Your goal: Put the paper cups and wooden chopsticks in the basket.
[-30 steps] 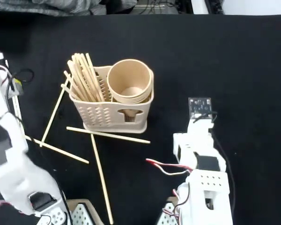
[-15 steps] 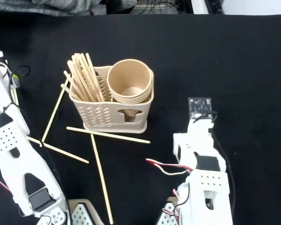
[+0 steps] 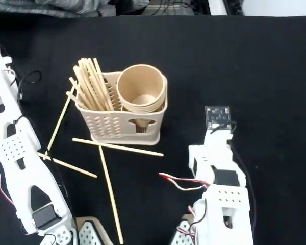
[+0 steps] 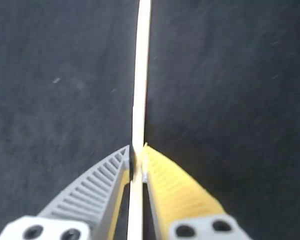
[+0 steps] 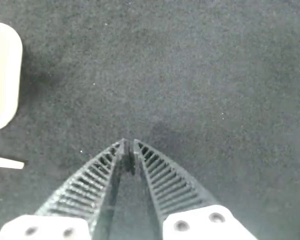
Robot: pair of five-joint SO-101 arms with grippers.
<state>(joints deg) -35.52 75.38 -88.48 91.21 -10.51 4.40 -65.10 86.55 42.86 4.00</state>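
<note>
My left gripper [image 4: 137, 150] is shut on a wooden chopstick [image 4: 141, 75] that runs straight out past its tips over the black cloth. The left arm [image 3: 15, 148] stretches along the table's left edge. The beige basket [image 3: 120, 125] stands mid-table with stacked paper cups [image 3: 141, 89] in its right part and a bundle of chopsticks [image 3: 92, 84] in its left. Three loose chopsticks lie in front of it: one crosswise [image 3: 117, 147], one running toward the front [image 3: 110, 194], one slanted at the left [image 3: 58, 122]. My right gripper [image 5: 127, 147] is shut on nothing, right of the basket.
Another loose chopstick [image 3: 69, 166] lies partly under the left arm. The right arm [image 3: 217, 168] sits at the front right with red and white wires beside it. A basket corner [image 5: 2, 75] and a chopstick tip [image 5: 5, 162] edge the right wrist view. Open cloth lies at the back and right.
The left arm has shifted a little at the left edge and lowered toward the table. The right arm, basket and loose chopsticks kept still.
</note>
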